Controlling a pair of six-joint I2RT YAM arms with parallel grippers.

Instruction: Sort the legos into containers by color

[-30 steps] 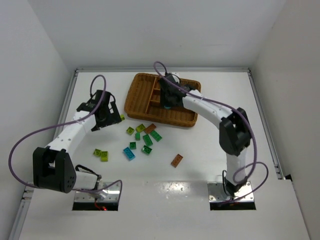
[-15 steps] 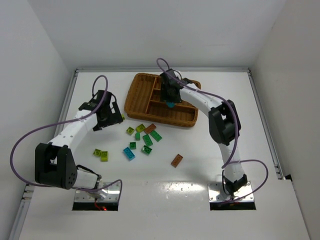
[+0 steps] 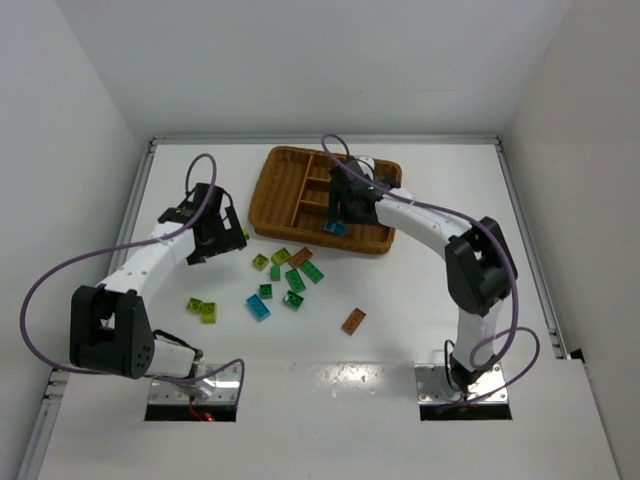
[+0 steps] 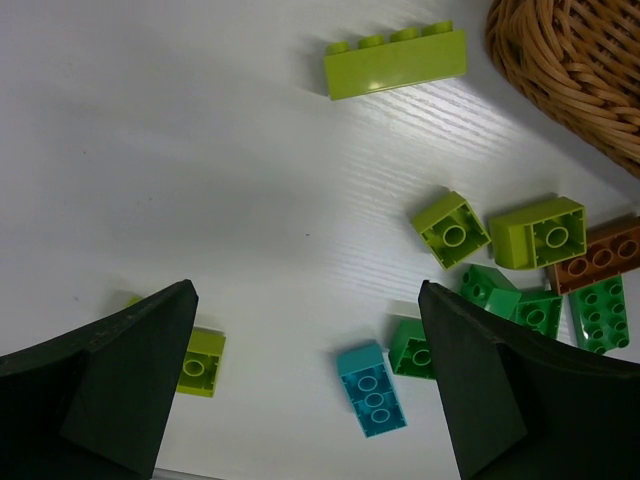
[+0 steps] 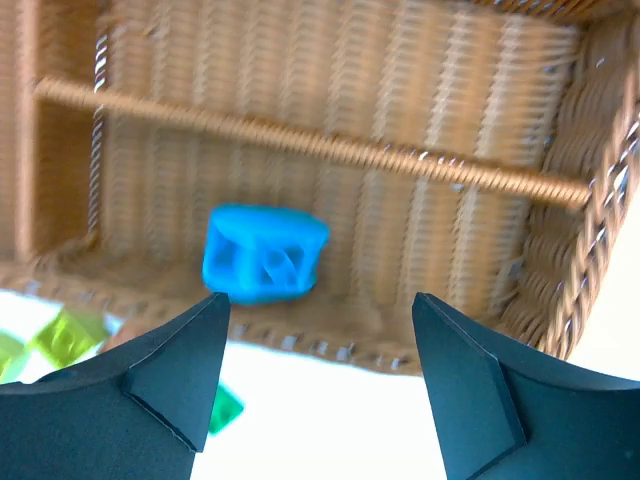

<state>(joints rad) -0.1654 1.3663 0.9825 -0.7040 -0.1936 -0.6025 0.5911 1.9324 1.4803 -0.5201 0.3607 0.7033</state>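
Observation:
The brown wicker tray (image 3: pixel 285 160) stands at the back centre. My right gripper (image 3: pixel 344 208) hangs open over its near slot, and a blue brick (image 3: pixel 336 228) lies loose there. In the right wrist view this brick (image 5: pixel 263 252) rests on the slot floor (image 5: pixel 420 230), beyond my open right gripper (image 5: pixel 320 390). My left gripper (image 3: pixel 215 238) is open and empty, left of the tray. In the left wrist view it (image 4: pixel 305 400) hangs above bare table, with a long lime brick (image 4: pixel 395 62) farther off. Lime, green, teal and orange-brown legos (image 3: pixel 290 275) lie scattered in front of the tray.
Two lime bricks (image 3: pixel 203 308) lie apart at the left. One orange-brown brick (image 3: pixel 353 320) lies alone toward the right arm's base. A pale object (image 3: pixel 364 162) shows at the tray's back right corner, partly hidden by the arm. The tray corner (image 4: pixel 580 70) shows in the left wrist view.
My right gripper has moved toward the tray's near edge and let go of the blue brick, which now lies in the near slot. The left arm has barely moved.

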